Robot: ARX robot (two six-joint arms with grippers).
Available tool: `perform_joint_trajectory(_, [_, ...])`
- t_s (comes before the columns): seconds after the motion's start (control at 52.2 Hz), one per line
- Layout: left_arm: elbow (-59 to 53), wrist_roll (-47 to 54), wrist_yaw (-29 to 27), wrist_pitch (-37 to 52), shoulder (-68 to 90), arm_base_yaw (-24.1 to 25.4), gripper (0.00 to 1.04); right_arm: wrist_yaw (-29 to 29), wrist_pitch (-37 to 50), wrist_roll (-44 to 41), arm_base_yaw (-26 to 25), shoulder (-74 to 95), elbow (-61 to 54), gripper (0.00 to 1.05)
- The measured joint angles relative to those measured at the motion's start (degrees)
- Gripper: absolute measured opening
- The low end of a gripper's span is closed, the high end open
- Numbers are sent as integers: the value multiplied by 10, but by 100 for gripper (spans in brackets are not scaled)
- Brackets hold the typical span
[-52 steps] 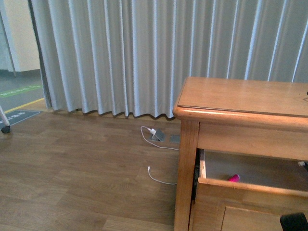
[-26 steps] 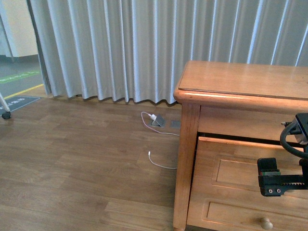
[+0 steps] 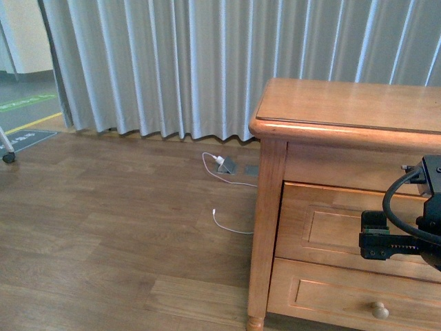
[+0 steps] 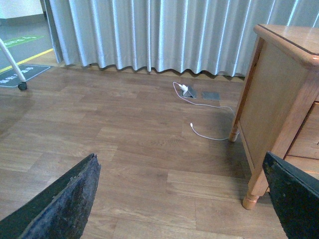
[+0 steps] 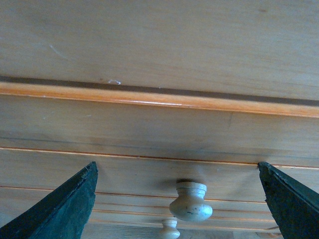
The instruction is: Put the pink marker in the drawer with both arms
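- Wooden drawer (image 3: 344, 224) is seen pushed fully shut now; half a second ago a dark gap was left along its top, and a second ago it was wide open.
- Pink marker was last seen inside, so it's hidden now.
- Right gripper (image 5: 177, 199) is held spread wide at the knob (image 5: 189, 201).
- Left gripper (image 4: 184, 199) is spread too, over bare floor (image 4: 124, 144).

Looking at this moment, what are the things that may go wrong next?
1. The right gripper is open and spread around the knob of the shut drawer. If the arm retreats crookedly, a finger may catch the knob and pull the drawer open.
2. The pink marker is not visible in any view, so nothing here confirms that it lies inside.
3. A white cable lies on the floor beside the dresser's leg; the left gripper, open above the floor, might snag it.
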Motion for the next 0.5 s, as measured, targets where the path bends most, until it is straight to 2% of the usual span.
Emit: perform_joint_trajectory(0.498, [0, 0, 0, 0, 0, 0, 99, -14, 7, -1, -9, 1, 3, 96])
